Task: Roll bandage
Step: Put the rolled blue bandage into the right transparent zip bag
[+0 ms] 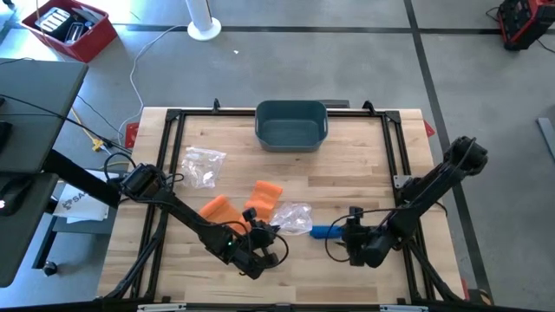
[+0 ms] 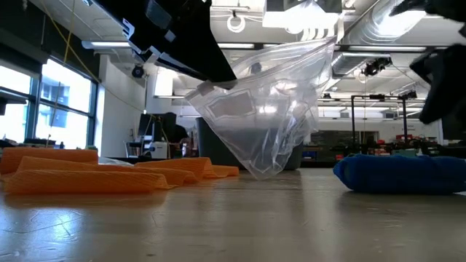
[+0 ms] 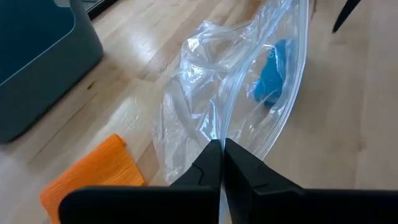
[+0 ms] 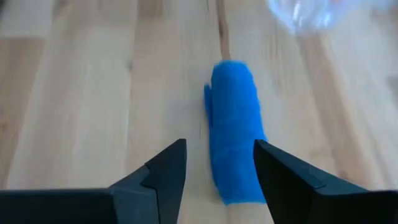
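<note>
Pale wooden planks make up the counter [image 1: 364, 147], framed by black rails. At upper centre of the high view sits a dark teal plastic bin [image 1: 291, 124] (nothing visible in it). A crumpled clear plastic bag [image 1: 203, 165] lies left of centre, with no readable print. Two orange crinkled bandage pieces [image 1: 236, 204] lie mid-frame. The left gripper [image 3: 222, 163], fingers pressed together, pinches the edge of a clear zip bag [image 3: 211, 106], lifted off the counter. The right gripper [image 4: 219, 163], fingers spread, hovers at the near end of the blue rolled bandage [image 4: 235, 142], lying on the wood lower right of centre.
</note>
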Robot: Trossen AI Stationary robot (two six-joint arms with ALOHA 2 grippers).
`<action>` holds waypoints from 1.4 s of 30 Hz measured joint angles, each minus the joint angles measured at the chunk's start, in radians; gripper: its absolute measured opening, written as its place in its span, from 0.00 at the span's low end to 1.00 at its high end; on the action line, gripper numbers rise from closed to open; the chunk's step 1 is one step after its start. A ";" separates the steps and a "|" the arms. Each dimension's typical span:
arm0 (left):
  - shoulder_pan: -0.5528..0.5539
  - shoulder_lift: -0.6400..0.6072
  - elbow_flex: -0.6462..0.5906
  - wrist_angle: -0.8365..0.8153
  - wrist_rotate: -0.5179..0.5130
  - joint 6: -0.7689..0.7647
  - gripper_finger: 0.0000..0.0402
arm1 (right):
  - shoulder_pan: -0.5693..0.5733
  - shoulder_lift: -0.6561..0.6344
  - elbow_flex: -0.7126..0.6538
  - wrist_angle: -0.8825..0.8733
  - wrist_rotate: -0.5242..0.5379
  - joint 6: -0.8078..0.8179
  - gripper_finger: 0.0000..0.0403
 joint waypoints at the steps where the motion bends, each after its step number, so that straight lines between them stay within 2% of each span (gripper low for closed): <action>1: 0.000 0.000 0.000 0.000 0.000 0.000 0.00 | 0.001 -0.018 0.000 0.000 0.010 -0.010 0.45; 6: 0.002 0.000 0.000 -0.002 0.012 0.000 0.00 | -0.013 -0.075 0.000 0.017 0.026 -0.109 0.45; 9: 0.008 0.000 0.000 -0.001 0.017 0.000 0.00 | -0.035 -0.080 0.000 0.075 0.026 -0.204 0.45; 12: 0.020 0.000 0.000 -0.002 0.029 0.002 0.00 | -0.058 -0.070 0.000 0.152 0.026 -0.219 0.45; 18: 0.037 0.000 0.000 0.001 0.101 0.001 0.00 | -0.116 -0.066 0.000 0.108 -0.090 -0.193 0.49; 23: 0.034 0.000 0.000 0.001 0.115 0.000 0.00 | -0.123 -0.066 0.000 0.093 -0.265 -0.174 0.58; 31: 0.030 0.000 0.000 -0.001 0.116 -0.008 0.00 | -0.113 -0.066 -0.004 -0.060 -0.193 -0.189 0.60; 35: 0.018 0.000 0.000 -0.001 0.115 -0.019 0.00 | -0.085 -0.080 -0.083 -0.055 -0.190 -0.141 0.60; 38: 0.001 0.000 0.000 -0.003 0.115 -0.023 0.00 | -0.034 -0.123 -0.172 0.008 -0.161 -0.048 0.60; 42: -0.012 0.000 0.000 -0.009 0.109 -0.023 0.00 | 0.040 -0.167 -0.296 0.228 -0.040 0.038 0.60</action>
